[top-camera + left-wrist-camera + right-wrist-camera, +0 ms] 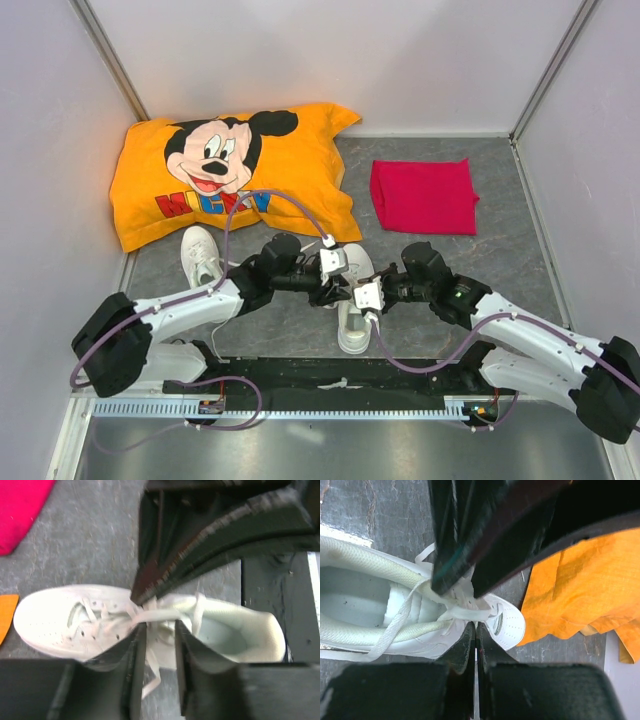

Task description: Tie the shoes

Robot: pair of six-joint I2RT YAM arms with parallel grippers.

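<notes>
One white sneaker (354, 325) lies mid-table, toe away from me, with both grippers meeting over its laces. My right gripper (475, 625) is shut on a white lace (470, 614) at the shoe's tongue; the shoe (365, 605) lies below it. My left gripper (159, 627) stands open, its fingers either side of a lace strand (160, 611) over the same shoe (55, 620). The right gripper's shut fingers (145, 592) come in opposite it. In the top view the left gripper (334, 284) and right gripper (352, 291) nearly touch. The second sneaker (199, 255) lies at the left, untouched.
An orange Mickey pillow (235, 170) lies at the back left, close to the shoe's toe (580, 595). A red folded cloth (424, 196) lies at the back right. A black base strip (330, 375) runs along the near edge. Walls close in on three sides.
</notes>
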